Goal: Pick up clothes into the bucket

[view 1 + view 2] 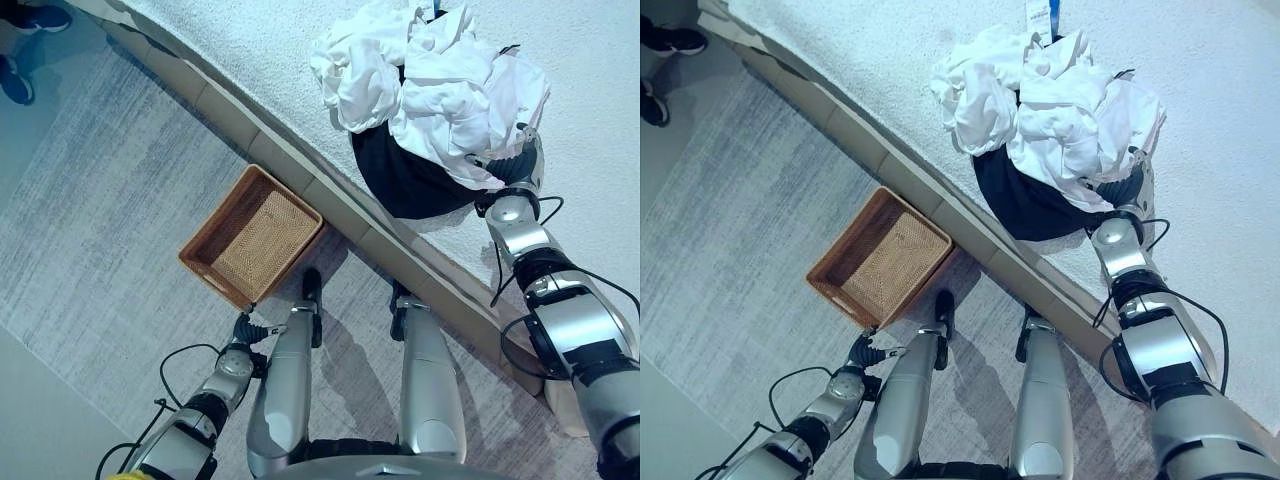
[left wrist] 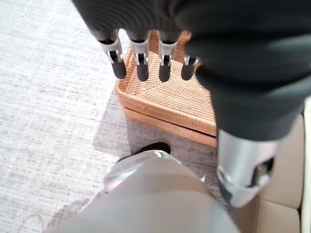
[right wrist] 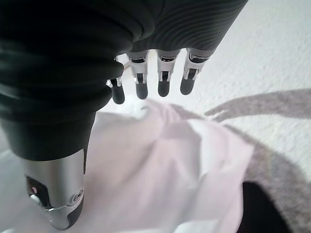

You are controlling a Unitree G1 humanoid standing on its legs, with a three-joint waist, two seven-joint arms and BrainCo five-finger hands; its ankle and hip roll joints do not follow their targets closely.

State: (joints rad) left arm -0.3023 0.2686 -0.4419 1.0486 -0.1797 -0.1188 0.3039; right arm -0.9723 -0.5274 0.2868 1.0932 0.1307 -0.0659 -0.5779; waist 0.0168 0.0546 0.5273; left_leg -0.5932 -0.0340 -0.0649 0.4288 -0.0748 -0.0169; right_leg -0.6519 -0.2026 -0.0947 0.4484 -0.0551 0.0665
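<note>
I couldn't make out any readable text in these shots. The only thing that looked like print was a small white tag (image 1: 1039, 17) with a blue strip beside it, poking out at the top of the clothes pile (image 1: 1050, 110) on the white bed (image 1: 1220, 60), and its markings were too tiny for me to read.

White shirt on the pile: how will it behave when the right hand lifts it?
Probably floppy: the white shirt lies crumpled in deep folds, so it should sag and trail. It overlaps the dark garment, which may drag along. The right hand hangs open above it.
</note>
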